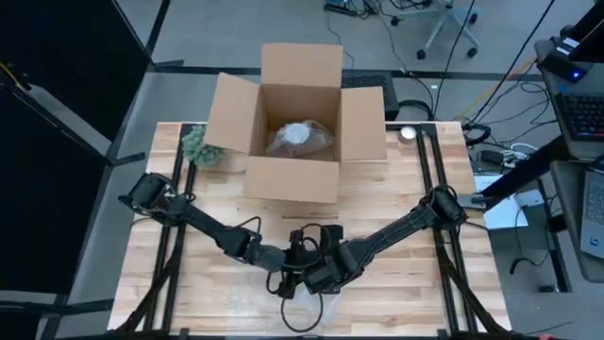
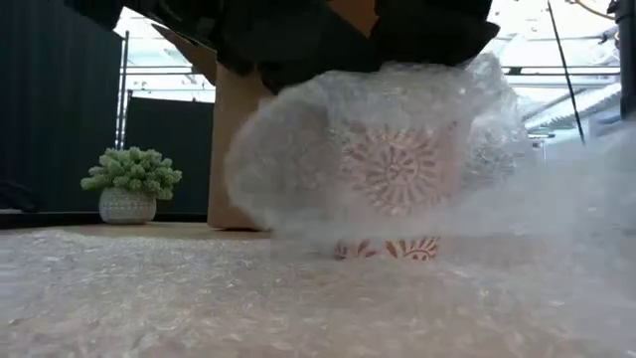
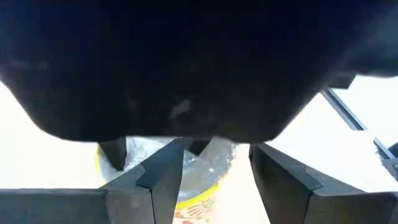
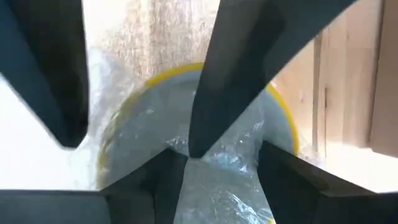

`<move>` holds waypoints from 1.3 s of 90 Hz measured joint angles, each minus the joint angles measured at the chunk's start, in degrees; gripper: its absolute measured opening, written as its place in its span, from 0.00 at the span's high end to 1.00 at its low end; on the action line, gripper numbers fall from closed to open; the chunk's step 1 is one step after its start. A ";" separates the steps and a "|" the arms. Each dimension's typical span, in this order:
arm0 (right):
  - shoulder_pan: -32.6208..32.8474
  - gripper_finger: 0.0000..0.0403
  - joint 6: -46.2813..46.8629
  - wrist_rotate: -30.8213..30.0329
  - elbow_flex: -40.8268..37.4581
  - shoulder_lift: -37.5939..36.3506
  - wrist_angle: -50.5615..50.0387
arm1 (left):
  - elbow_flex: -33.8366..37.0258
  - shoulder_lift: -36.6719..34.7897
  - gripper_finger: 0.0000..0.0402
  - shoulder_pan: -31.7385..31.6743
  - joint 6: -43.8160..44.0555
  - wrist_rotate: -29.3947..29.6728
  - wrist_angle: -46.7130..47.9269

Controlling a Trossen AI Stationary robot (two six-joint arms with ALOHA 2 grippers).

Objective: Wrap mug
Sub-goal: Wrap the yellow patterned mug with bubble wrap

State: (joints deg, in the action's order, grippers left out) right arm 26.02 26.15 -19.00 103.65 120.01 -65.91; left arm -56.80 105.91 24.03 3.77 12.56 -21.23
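A mug [image 2: 396, 177] with a red pattern and a yellow rim [image 4: 280, 106] stands upright near the table's front middle. Clear bubble wrap [image 2: 298, 149] is draped over it and spreads over the table under it. Both grippers hang over the mug's mouth, pointing down. My left gripper [image 1: 298, 276] is open, with one finger [image 4: 211, 93] over the mouth and the other finger [image 4: 43, 74] outside the rim. My right gripper [image 4: 224, 177] is open over the wrap at the mouth. My left gripper's one fingertip [image 4: 189, 146] presses from above on the wrap [image 4: 155, 118] that lies across the mug's mouth. Its other finger stands outside the rim; whether that one touches the wrap I cannot tell. My right gripper has wrap [image 4: 227, 186] between its two parted fingers, not pinched, at the mug's mouth. There are several layers. The rest of the wrap hangs slack down the mug's sides onto the table.
An open cardboard box [image 1: 300, 123] stands at the far middle with a wrapped item [image 1: 300, 139] inside. A small potted plant [image 1: 200, 148] sits left of the box. Loose wrap covers the table's near part [image 2: 199, 298].
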 joint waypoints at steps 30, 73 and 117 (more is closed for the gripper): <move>-0.12 0.55 -0.40 -2.00 8.36 -0.43 -5.38 | 0.04 0.15 0.57 -0.09 0.24 -0.42 0.37; 3.27 0.55 1.62 3.22 9.41 -0.55 -4.91 | 0.07 0.22 0.57 -0.07 0.29 -0.37 0.48; 1.04 0.55 2.79 9.36 -10.08 -0.61 16.32 | 0.15 0.30 0.57 -0.02 0.37 -0.35 -0.54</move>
State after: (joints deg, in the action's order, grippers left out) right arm 27.06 28.94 -9.64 93.57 119.39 -49.59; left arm -56.64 106.20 24.01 4.14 12.21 -21.77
